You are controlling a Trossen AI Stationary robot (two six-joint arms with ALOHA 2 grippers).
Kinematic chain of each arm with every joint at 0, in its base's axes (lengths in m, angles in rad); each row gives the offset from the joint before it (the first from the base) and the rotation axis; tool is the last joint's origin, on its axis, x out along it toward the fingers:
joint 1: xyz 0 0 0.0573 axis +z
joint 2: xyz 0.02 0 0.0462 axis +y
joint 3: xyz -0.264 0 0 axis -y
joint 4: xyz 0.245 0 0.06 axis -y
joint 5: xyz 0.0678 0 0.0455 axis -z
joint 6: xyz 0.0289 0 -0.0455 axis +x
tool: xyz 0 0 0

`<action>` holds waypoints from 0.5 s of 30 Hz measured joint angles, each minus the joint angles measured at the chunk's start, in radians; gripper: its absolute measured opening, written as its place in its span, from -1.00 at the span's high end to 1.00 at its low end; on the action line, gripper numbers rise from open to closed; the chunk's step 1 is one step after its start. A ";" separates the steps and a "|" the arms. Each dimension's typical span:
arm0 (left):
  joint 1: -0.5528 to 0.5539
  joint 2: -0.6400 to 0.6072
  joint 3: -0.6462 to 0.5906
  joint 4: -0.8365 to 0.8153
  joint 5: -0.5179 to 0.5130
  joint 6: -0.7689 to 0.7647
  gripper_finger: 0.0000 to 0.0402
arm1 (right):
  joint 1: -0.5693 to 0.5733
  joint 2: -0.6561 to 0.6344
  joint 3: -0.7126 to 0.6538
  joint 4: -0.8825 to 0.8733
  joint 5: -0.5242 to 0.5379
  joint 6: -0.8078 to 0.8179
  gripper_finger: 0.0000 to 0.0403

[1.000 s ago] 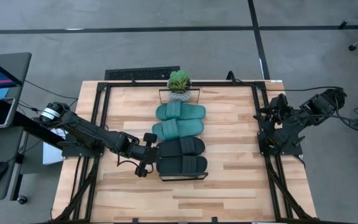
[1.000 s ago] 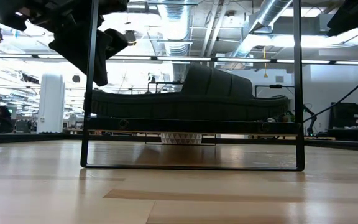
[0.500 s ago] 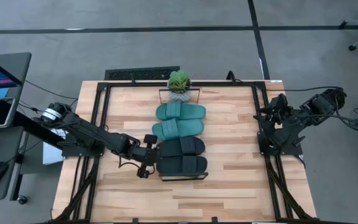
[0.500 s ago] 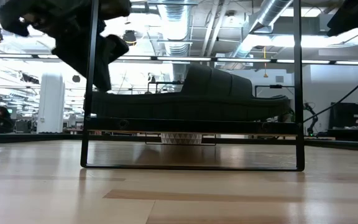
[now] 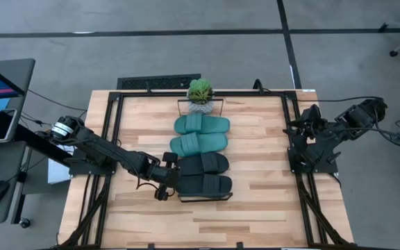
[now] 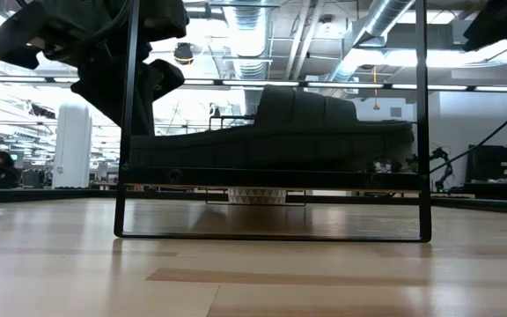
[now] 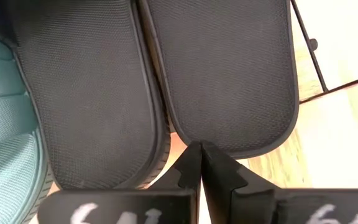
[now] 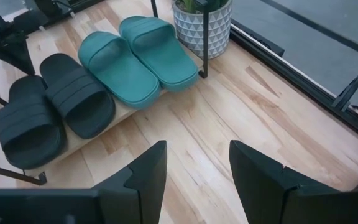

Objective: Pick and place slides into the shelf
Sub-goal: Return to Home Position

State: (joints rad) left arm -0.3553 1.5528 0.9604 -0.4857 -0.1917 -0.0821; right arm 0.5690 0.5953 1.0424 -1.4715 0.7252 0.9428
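Left gripper (image 5: 167,182), fingers pressed together and empty, has edged in against the front black slide (image 5: 204,186), which seems nudged along. All four slides (image 8: 114,71) sit on the shelf (image 6: 271,236); placing done, retract pending. Right gripper (image 8: 197,162) parked at the table (image 5: 255,215) edge, fingers spread.

The black slides (image 7: 229,68) have a finely pebbled, matt footbed that looks rubbery. The teal slides (image 8: 120,68) are finely textured and matt. The worktop (image 8: 229,118) is pale jointed wood with a soft sheen. The shelf (image 6: 271,236) has a thin black metal frame.
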 joint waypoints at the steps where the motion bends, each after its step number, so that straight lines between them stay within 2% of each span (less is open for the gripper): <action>1: 0.000 -0.002 0.000 -0.004 0.000 -0.001 1.00 | 0.000 0.000 0.000 0.000 -0.002 0.000 0.18; 7: -0.028 -0.055 0.000 -0.049 -0.079 -0.017 1.00 | 0.000 0.000 0.000 -0.001 -0.010 -0.001 0.18; 15: -0.026 -0.116 0.000 -0.187 -0.213 -0.082 1.00 | 0.000 0.000 0.000 -0.001 -0.002 -0.008 0.18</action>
State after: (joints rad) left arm -0.3812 1.4372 0.9600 -0.6722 -0.4049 -0.1644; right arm 0.5691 0.5953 1.0427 -1.4727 0.7231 0.9348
